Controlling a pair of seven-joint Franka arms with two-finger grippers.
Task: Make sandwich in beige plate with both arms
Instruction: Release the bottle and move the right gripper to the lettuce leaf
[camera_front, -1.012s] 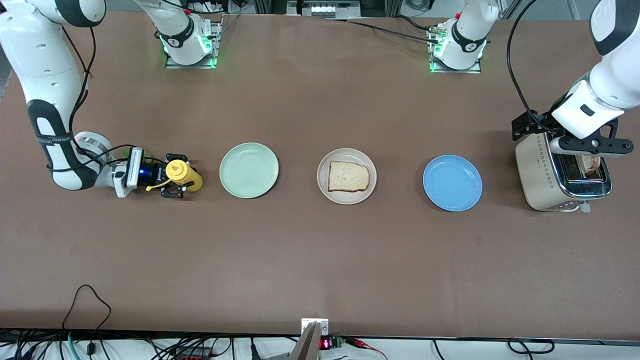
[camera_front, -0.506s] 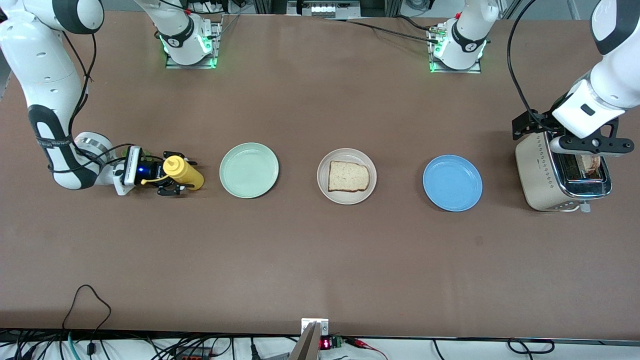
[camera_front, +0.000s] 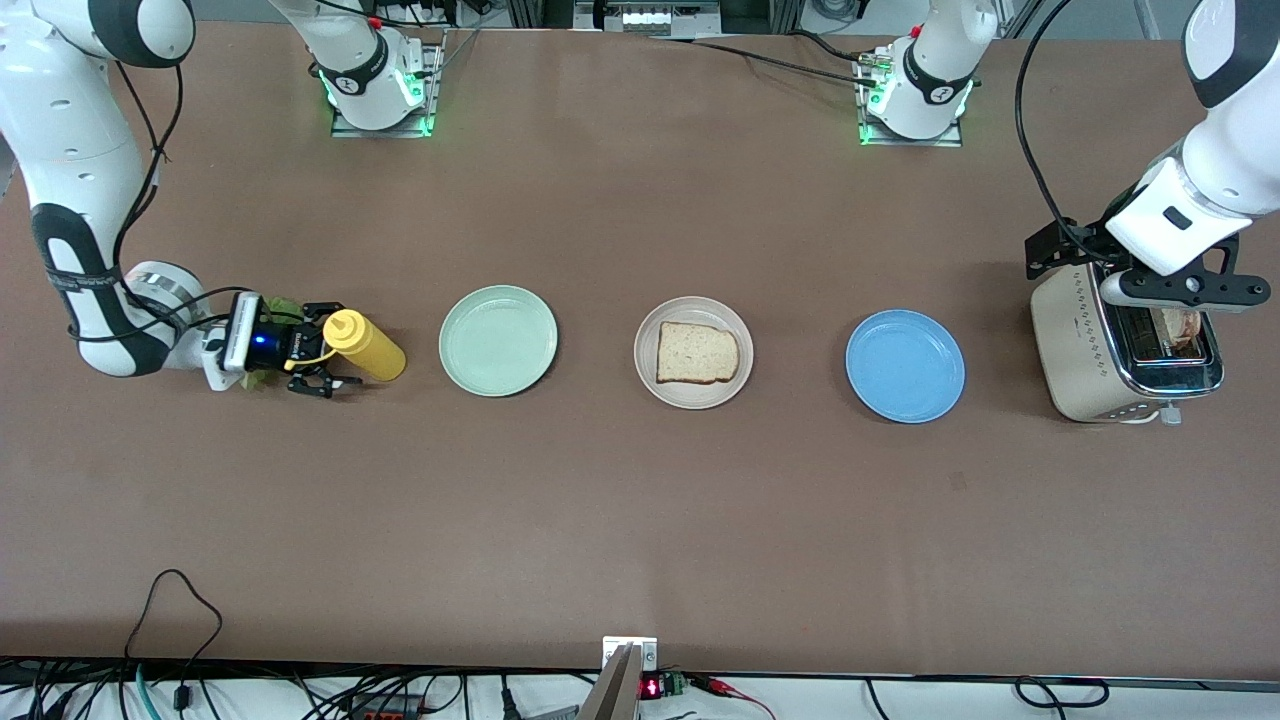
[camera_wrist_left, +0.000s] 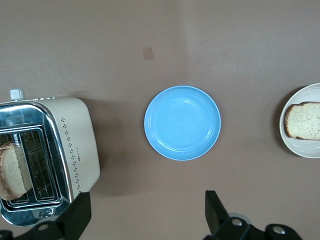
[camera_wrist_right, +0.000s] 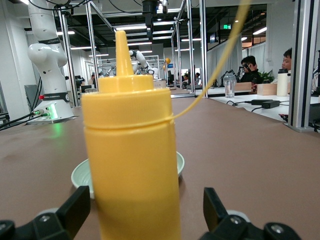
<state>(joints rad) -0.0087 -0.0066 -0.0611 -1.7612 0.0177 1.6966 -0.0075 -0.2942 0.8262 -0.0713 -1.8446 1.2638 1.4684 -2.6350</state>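
The right gripper sits low at the right arm's end of the table, jaws spread wide on either side of the base of a yellow squeeze bottle that stands upright; the fingers flank the bottle with daylight on both sides, gripping nothing. A scrap of green lettuce shows just beside the wrist in the front view only. The left gripper hangs over the toaster at the left arm's end, jaws wide and empty. The left wrist view shows its fingers apart, and looks down into the toaster, where a bread slice stands in one slot. Between the arms lie three plates in a row: a mint-green plate near the bottle, the beige plate in the middle, and a blue plate toward the toaster. One slice of bread lies flat on the beige plate. The right wrist view shows the mint-green plate partly hidden by the bottle.
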